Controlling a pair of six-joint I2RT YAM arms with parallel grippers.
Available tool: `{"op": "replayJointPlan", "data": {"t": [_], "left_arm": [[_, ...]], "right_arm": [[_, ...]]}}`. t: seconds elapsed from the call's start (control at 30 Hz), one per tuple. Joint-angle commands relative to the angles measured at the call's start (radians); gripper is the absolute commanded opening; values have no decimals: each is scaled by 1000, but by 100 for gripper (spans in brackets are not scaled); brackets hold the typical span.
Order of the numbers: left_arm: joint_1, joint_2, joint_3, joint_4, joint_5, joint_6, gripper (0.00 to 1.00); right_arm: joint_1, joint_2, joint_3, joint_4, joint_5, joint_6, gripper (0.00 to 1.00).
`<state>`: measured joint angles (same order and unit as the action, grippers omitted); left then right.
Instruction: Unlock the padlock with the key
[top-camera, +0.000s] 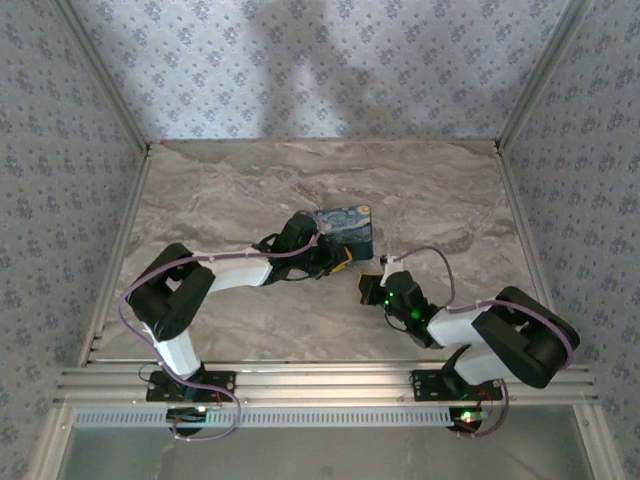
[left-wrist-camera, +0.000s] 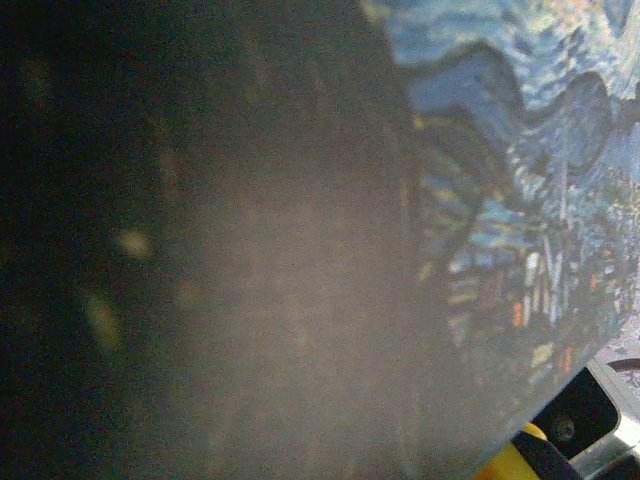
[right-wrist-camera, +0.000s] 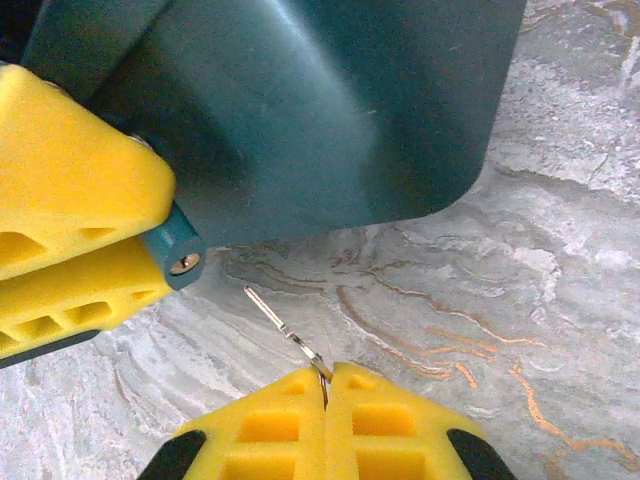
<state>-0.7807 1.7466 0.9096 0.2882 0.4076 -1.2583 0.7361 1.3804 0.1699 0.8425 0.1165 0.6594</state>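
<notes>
While the left gripper (top-camera: 338, 258) sits at the near edge of the painted blue box (top-camera: 348, 226), around the middle of the table (top-camera: 450, 200), its yellow fingers (right-wrist-camera: 70, 190) stand almost together. They pinch a small stub with a brassy round end, which looks to be the padlock (right-wrist-camera: 180, 261). That stub lies at the box's near edge, well away from its rounded corner, its brassy face turned toward the right gripper (right-wrist-camera: 328, 372). The right gripper's jaws are pressed fully together, clamping the thin metal key (right-wrist-camera: 287, 327) at its near end, and the blade slants up and left toward the padlock. Key tip and padlock are close but apart, with bare marble between them. From above, the right gripper sits just near and right of the box. Up close in the left wrist view, the box's painted face is blurred, with one yellow fingertip (left-wrist-camera: 515, 462) at its lower edge.
</notes>
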Motion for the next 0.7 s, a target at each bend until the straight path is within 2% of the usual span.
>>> {"op": "replayJointPlan", "data": {"t": [0.0, 0.67], "left_arm": [[-2, -13, 3, 22, 5, -4, 14], [-6, -5, 6, 25, 10, -5, 14]], "right_arm": [[11, -14, -6, 30, 9, -5, 0], [16, 15, 37, 62, -9, -21, 0]]}}
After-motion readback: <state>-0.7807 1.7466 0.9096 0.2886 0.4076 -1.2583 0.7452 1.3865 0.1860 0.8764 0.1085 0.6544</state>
